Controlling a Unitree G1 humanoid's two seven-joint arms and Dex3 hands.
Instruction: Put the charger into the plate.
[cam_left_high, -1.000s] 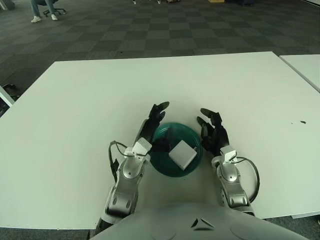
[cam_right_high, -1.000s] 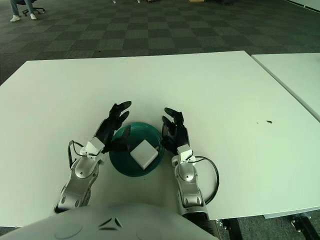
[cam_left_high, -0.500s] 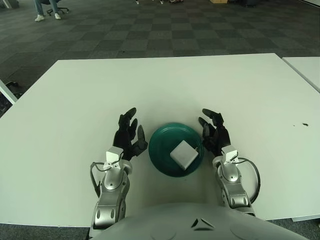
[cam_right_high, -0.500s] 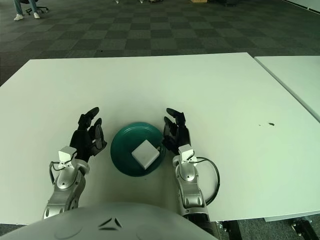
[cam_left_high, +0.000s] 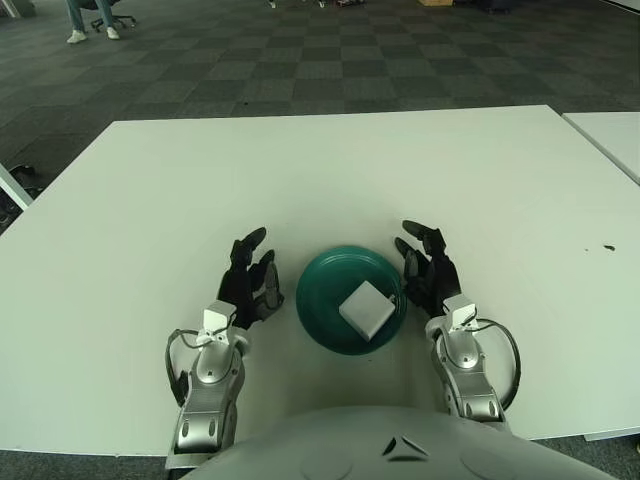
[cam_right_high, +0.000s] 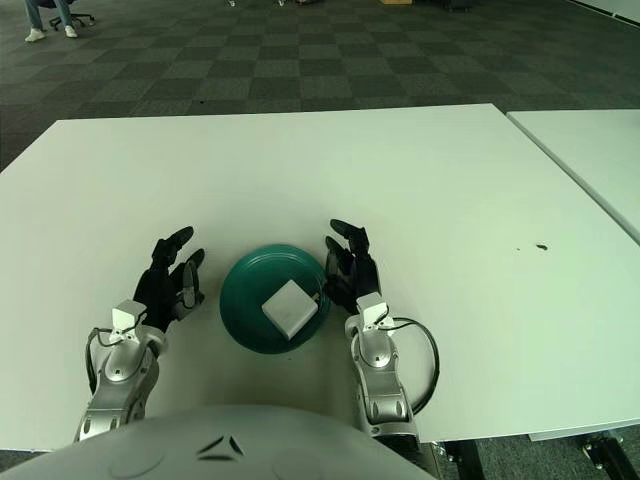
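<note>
The charger (cam_left_high: 366, 309) lies flat inside the plate (cam_left_high: 322, 300): placement judged complete. Left hand (cam_left_high: 247, 285) at 9 o'clock, right hand (cam_left_high: 428, 272) at 3 o'clock; both fingers spread, holding nothing.

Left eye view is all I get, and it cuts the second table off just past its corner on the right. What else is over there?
Observer: The right eye view shows more of the second table. Its edge runs on down to the picture's right border, with only a narrow dark gap between it and the main table.
Operator: Anything below the main table's near edge on that side?
Observer: Yes, a dark table foot shows on the carpet just under that edge. Your view clips it at the border.
</note>
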